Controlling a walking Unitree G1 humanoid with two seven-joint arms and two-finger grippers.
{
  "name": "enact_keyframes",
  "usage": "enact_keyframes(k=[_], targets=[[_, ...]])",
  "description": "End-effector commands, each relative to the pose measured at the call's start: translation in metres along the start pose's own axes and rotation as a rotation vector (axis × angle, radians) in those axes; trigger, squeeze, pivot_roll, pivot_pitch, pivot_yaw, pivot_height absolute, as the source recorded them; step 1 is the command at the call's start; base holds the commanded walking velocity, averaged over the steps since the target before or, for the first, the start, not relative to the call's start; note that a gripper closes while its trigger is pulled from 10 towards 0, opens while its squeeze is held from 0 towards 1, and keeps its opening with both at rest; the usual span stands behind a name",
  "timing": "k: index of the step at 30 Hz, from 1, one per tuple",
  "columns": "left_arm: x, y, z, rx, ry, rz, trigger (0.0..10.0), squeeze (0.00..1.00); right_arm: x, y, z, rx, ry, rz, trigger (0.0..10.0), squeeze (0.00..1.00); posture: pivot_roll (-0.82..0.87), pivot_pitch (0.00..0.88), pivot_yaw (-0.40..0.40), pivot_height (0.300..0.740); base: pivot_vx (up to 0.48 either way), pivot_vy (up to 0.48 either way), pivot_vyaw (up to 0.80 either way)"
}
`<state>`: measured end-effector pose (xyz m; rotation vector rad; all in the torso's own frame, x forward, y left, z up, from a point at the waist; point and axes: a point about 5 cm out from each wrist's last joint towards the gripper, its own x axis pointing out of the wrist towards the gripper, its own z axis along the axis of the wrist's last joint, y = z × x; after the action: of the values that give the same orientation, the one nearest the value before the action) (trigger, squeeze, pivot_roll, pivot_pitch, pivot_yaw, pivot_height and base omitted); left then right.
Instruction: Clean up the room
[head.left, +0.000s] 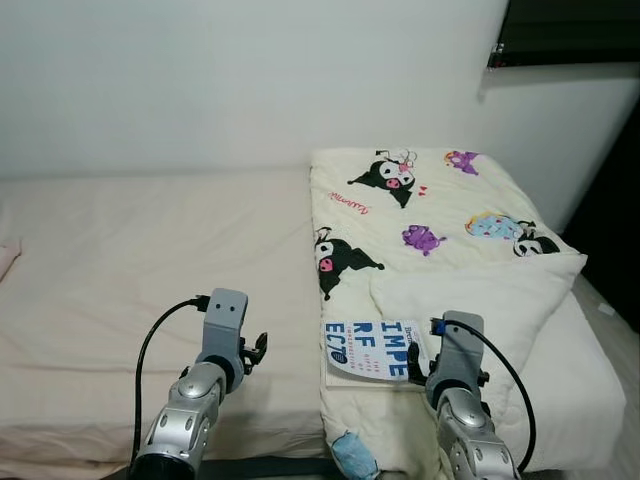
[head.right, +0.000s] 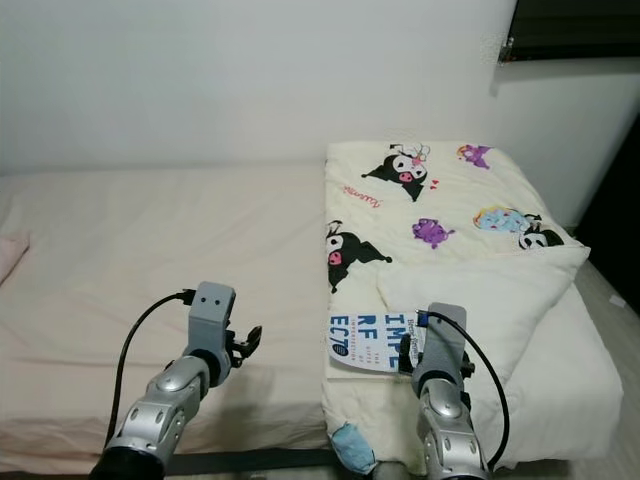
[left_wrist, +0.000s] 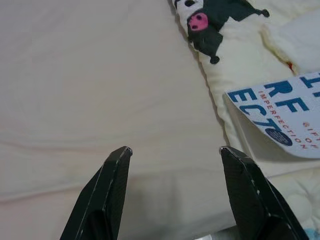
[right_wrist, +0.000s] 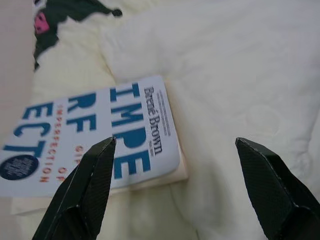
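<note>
A white book (head.left: 372, 350) with blue letters lies flat on the cartoon-print quilt (head.left: 420, 215), near the bed's front edge. A white folded-over part of the quilt lies just right of the book. My right gripper (right_wrist: 175, 150) is open and hovers over the book's right edge (right_wrist: 160, 125) and the white fold, touching neither. My left gripper (left_wrist: 175, 152) is open above the bare beige sheet (head.left: 150, 260), left of the quilt's edge. The book's corner (left_wrist: 280, 117) lies off to that gripper's side.
The bed runs along a white wall (head.left: 250, 80). A dark window frame (head.left: 565, 35) sits at the upper right. Something pink (head.left: 8, 258) lies at the sheet's far left edge. A dark gap (head.left: 615, 230) runs beside the bed on the right.
</note>
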<state>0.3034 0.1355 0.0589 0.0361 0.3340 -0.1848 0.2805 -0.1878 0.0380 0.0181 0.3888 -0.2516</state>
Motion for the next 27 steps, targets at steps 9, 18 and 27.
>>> enact_keyframes(k=[9,18,27], targets=[[-0.003,-0.002,-0.004,0.023,0.003,-0.012,10.0,0.0,-0.001,0.002,-0.006,0.031,0.039,0.013,10.0,0.0,-0.03,0.047,0.005,0.62,0.0,0.0,0.0],[-0.004,0.004,0.0,0.038,-0.008,0.007,10.0,0.0,-0.001,0.011,-0.012,0.062,0.066,0.059,10.0,0.0,-0.02,0.054,0.0,0.591,0.0,0.0,0.0],[-0.006,0.009,0.001,0.064,-0.007,0.01,10.0,0.0,0.004,0.021,-0.015,0.165,0.099,0.095,10.0,0.0,-0.01,0.067,0.01,0.577,0.0,0.0,0.0]])
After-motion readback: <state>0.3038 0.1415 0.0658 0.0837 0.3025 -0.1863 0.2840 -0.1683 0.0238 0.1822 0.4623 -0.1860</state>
